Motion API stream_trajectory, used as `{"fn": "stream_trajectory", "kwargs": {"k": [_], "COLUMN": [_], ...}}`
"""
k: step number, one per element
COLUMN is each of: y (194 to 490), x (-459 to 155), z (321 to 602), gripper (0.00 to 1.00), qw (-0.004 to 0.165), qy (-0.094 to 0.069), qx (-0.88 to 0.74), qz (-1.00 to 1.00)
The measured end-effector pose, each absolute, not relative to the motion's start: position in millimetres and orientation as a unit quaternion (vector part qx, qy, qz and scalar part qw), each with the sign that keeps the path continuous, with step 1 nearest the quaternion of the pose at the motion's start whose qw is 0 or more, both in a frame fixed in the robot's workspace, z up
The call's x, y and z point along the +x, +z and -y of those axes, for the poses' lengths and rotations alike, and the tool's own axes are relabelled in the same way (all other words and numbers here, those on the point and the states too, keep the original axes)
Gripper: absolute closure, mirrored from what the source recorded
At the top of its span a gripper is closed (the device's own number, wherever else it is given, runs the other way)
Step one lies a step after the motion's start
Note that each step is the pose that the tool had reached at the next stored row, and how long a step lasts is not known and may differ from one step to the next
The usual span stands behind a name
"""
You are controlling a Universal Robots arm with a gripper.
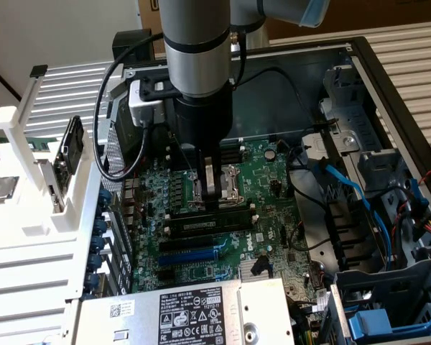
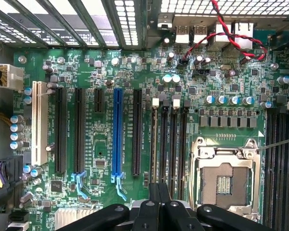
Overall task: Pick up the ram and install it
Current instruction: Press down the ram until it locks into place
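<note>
Gripper (image 1: 211, 192): fingers shut together, holding nothing, low over the motherboard (image 1: 266, 237).
Ram (image 1: 207, 213): seated stick in a slot just beneath the fingertips.
Technique: press straight down, evenly.

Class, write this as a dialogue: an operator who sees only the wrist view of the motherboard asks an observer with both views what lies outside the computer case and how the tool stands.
Operator: My wrist view has the motherboard and the shut tool. What is beside the case?
Observer: On the exterior view's left stands a white rack with a dark flat part leaning in it; what it is I cannot tell.
Operator: And how does the tool stand?
Observer: It hangs upright from the arm, low over the CPU socket.
</note>
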State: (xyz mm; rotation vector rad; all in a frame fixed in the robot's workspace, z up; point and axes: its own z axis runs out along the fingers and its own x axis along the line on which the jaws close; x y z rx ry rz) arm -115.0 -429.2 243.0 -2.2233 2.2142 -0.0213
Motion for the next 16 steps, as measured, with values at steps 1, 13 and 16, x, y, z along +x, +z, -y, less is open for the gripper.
{"fn": "stream_trajectory", "kwargs": {"k": [1,13,16], "y": [242.4,235.2,234.6], "x": [-114.2,-108.9,-108.9], "z": [429.2,429.1,428.5], "gripper": [0.9,0.9,0.9], "qw": [0.001,-0.008,-0.009], "qy": [-0.006,0.003,0.004], "qx": [-0.709,-0.709,-0.709], "qz": [-0.706,-0.706,-0.706]}}
